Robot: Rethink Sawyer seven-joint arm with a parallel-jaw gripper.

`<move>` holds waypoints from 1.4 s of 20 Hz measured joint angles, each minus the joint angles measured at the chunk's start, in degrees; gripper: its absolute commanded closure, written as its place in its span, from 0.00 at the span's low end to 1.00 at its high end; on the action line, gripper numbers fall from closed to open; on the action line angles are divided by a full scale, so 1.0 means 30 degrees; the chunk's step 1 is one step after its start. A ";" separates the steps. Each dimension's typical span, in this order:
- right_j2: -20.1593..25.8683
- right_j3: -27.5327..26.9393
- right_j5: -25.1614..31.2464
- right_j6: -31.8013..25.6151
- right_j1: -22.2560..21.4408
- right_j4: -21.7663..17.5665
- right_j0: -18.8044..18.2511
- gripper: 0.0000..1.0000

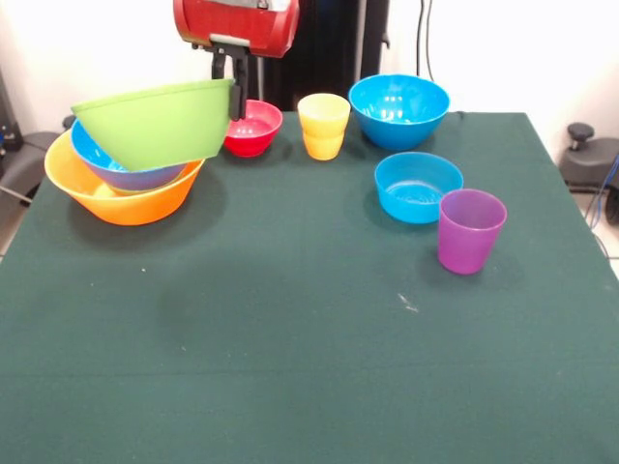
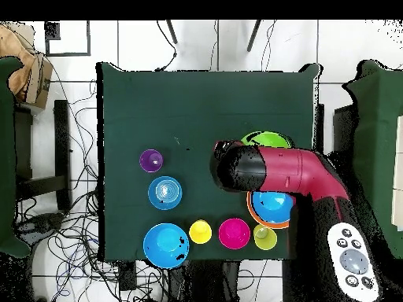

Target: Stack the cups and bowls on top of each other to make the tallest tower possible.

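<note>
hand (image 1: 233, 85) clamped on green bowl (image 1: 155, 121) rim | bowl tilted, mouth facing up and slightly away from camera, right edge raised | above blue bowl (image 1: 126, 169) nested in orange bowl (image 1: 121, 198)

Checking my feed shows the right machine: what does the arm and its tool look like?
The arm is glossy red with a rounded black end section, thick and tube-shaped. Near its base sits a light grey oval panel with round buttons. In the front view the red head carries a grey plate underneath, and the tool below it is black and slim.
</note>
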 measured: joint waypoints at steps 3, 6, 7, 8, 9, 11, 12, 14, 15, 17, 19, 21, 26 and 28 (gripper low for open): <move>0.0000 0.0025 -0.0004 0.0000 -0.0002 0.0000 0.0002 1.00; -0.0041 0.0196 -0.0119 0.0000 0.0000 0.0000 0.0047 1.00; -0.0063 0.0245 -0.0175 0.0000 0.0002 0.0000 0.0081 1.00; -0.0088 0.0284 -0.0234 0.0000 0.0002 0.0000 0.0114 1.00; -0.0113 0.0323 -0.0302 0.0000 0.0006 -0.0004 0.0154 1.00; -0.0286 0.0485 -0.0694 0.0000 0.0041 -0.0182 0.0442 1.00; -0.0327 0.0527 -0.0798 0.0000 0.0051 -0.0242 0.0526 1.00; -0.0473 0.0720 -0.1258 0.0000 0.0079 -0.0479 0.0891 1.00; -0.0523 0.0819 -0.1425 0.0000 0.0077 -0.0547 0.1045 1.00; -0.0575 0.0976 -0.1603 0.0000 0.0065 -0.0578 0.1236 1.00; -0.0610 0.1302 -0.1782 0.0000 -0.0029 -0.0582 0.1481 1.00; -0.0613 0.1677 -0.1818 0.0000 -0.0177 -0.0574 0.1689 1.00; -0.0649 0.2294 -0.1818 0.0000 -0.0448 -0.0566 0.2208 1.00; -0.0682 0.2305 -0.1822 0.0000 -0.0446 -0.0562 0.2435 1.00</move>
